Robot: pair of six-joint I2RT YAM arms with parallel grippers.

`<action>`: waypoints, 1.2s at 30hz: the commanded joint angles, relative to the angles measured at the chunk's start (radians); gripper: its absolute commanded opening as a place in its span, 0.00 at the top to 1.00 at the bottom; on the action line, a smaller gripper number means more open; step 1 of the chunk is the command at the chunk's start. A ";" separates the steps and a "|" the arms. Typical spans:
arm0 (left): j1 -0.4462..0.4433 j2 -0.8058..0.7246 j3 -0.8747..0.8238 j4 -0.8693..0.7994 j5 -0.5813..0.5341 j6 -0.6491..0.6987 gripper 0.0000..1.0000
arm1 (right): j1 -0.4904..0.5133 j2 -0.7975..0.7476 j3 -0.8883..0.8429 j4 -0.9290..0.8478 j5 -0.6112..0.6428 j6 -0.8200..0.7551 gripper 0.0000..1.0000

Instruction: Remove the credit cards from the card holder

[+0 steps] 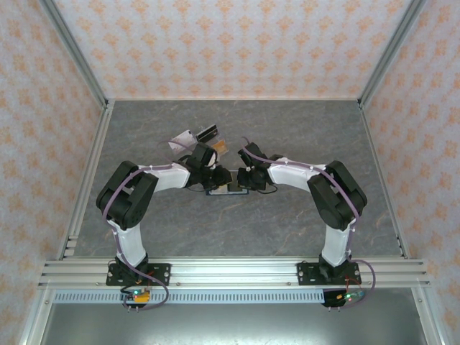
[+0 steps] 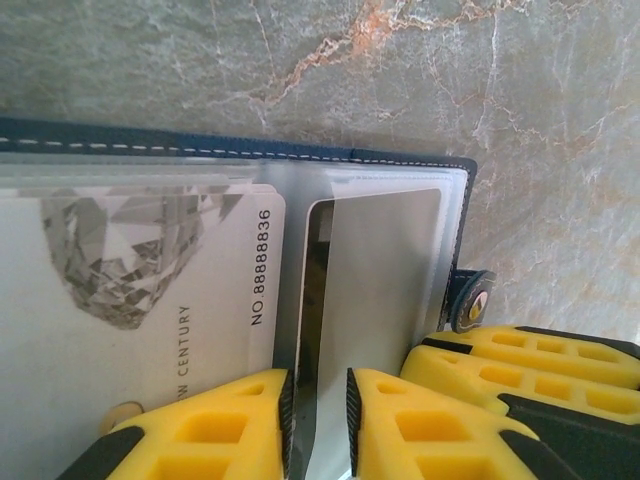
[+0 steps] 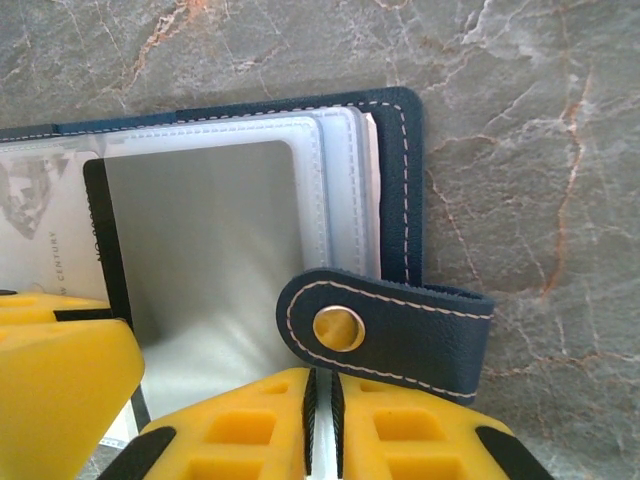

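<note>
The navy card holder (image 1: 224,190) lies open on the stone-grey table between both arms. Its clear sleeves hold a white credit card (image 2: 150,290) printed with a diamond and a silver card (image 2: 385,280) with a dark edge. My left gripper (image 2: 320,420) sits low over the holder, its jaws a narrow gap apart across that dark edge, gripping nothing I can see. My right gripper (image 3: 320,420) is shut on the thin pale sleeve edge, just below the snap tab (image 3: 385,325). An orange-brown card (image 1: 219,147) lies behind the grippers.
A pale printed card lies behind the left wrist, a small dark object (image 1: 207,132) beside it. Aluminium rails (image 1: 86,180) and patterned walls fence the table. The two grippers' yellow fingers (image 2: 520,365) almost touch over the holder.
</note>
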 commanded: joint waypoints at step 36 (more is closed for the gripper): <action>0.053 -0.134 -0.092 -0.030 0.033 0.080 0.96 | -0.027 0.050 -0.015 -0.047 0.018 0.009 0.86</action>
